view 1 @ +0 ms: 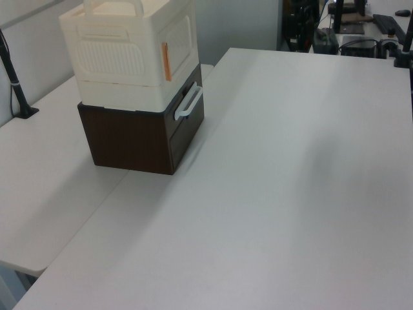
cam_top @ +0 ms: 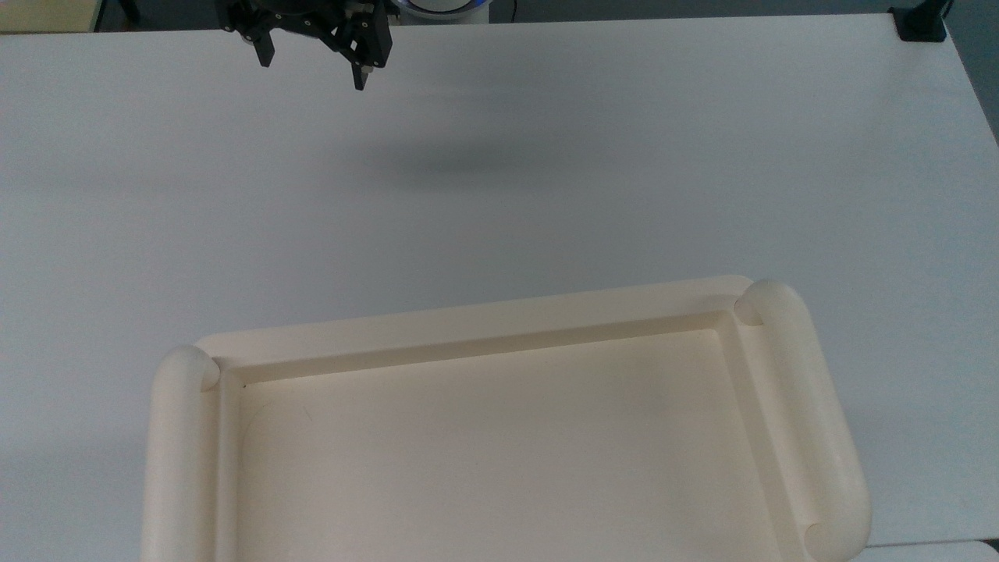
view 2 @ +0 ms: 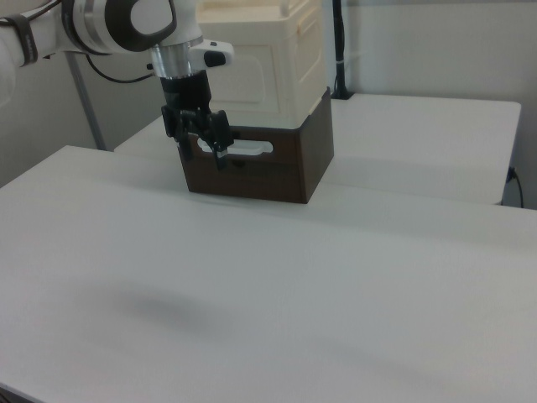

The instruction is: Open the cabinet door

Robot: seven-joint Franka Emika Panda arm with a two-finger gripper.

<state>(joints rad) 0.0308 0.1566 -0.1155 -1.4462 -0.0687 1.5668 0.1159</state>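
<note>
Top view first: the gripper [cam_top: 312, 66] hangs at the upper left of the frame, high over the bare white table [cam_top: 499, 172], fingers spread apart and holding nothing. The cabinet [cam_top: 499, 437] fills the lower half of the frame, its recessed tray-like top facing up with rolled edges down both sides.

Over in the left view, the cabinet sits at the upper left on a dark brown drawer unit [view 1: 139, 139], and the cabinet door [view 1: 182, 44] faces the open table, with a thin copper-coloured handle [view 1: 166, 61] standing vertically near the door's left edge. The drawer below carries its own white handle [view 1: 188, 103] — not the target.

In the right view the gripper floats in front of the stack at the upper left, apparently well short of it, higher than the brown unit. So the approach looks barely begun. To do it well, I'd say the arm should come in at the handle's height, line the spread fingers either side of that narrow strip, close firmly, then pull in an arc about the hinge — a straight tug may slip off or drag the stack.
</note>
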